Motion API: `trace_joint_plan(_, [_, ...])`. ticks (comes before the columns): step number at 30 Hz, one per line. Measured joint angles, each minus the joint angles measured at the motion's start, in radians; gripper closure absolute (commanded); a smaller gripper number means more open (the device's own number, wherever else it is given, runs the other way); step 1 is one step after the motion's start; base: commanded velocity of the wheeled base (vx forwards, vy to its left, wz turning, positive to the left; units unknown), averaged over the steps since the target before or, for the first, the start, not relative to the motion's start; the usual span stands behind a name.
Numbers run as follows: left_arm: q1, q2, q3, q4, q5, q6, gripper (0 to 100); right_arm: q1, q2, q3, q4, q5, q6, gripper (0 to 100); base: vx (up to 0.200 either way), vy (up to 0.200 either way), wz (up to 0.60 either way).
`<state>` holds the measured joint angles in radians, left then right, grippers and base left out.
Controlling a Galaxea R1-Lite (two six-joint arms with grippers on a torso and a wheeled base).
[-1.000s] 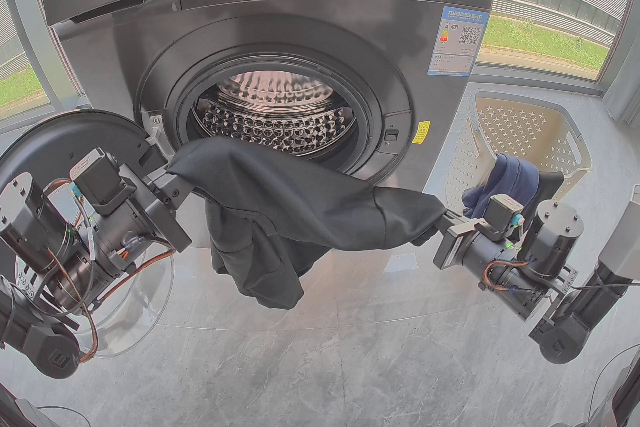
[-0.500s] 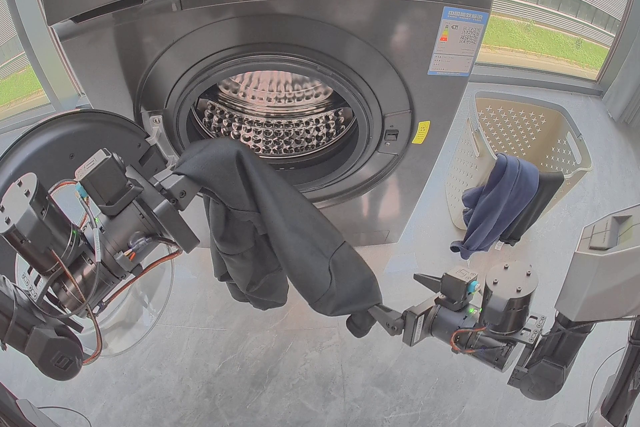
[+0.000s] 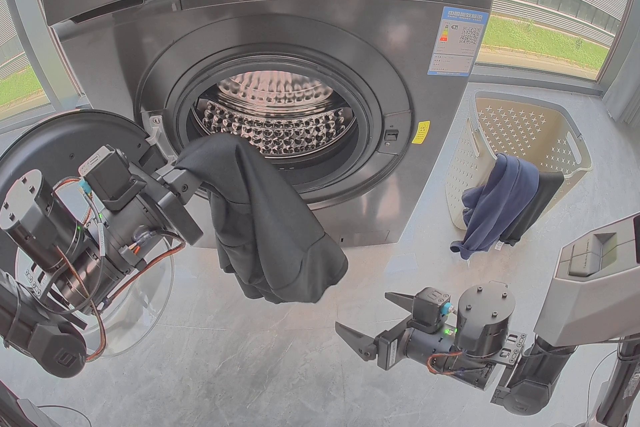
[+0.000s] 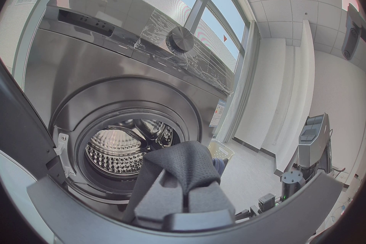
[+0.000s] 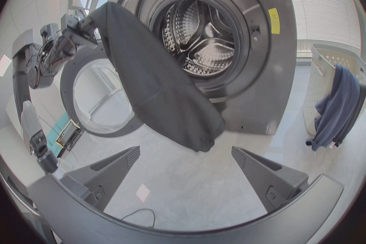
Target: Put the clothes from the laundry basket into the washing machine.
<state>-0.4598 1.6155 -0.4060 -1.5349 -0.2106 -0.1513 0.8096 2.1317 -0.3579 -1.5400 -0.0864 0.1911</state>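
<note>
Right hand [image 3: 362,312] withdrawn — garment [image 3: 267,228] below left hand [image 3: 181,173]

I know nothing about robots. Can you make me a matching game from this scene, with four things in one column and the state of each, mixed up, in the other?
Things:
1 black garment
2 blue garment
3 washer door
4 right claw

States:
A spread wide, holding nothing
B swung open on its hinge
C hanging from the left claw
D draped over the basket rim

Pairs: 1-C, 2-D, 3-B, 4-A
</note>
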Motion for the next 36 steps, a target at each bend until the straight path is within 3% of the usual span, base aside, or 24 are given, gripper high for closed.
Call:
trace_joint_plan(6, [0.0, 0.005, -0.006, 0.0, 0.003, 0.0, 100, 0.004, 0.016, 0.098, 0.0, -0.002, 0.004, 0, 0.0, 0.0, 0.0])
trace_joint_plan(10, [-0.002, 0.007, -0.007, 0.0, 0.003, 0.0, 100, 0.008, 0.022, 0.084, -0.001, 0.002, 0.0, 0, 0.0, 0.0, 0.0])
trace_joint_plan(27, [-0.004, 0.013, 0.001, -0.002, 0.003, 0.001, 100, 0.063, 0.116, -0.427, 0.011, 0.048, -0.044, 0, 0.0, 0.0, 0.0])
trace_joint_plan(35, [-0.005, 0.013, 0.002, -0.004, 0.003, 0.001, 100, 0.041, 0.2, -0.586, 0.029, 0.053, -0.056, 0, 0.0, 0.0, 0.0])
trace_joint_plan(36, [-0.005, 0.013, 0.002, -0.005, 0.003, 0.001, 100, 0.032, 0.209, -0.6, 0.029, 0.053, -0.06, 100, 0.0, 0.0, 0.0])
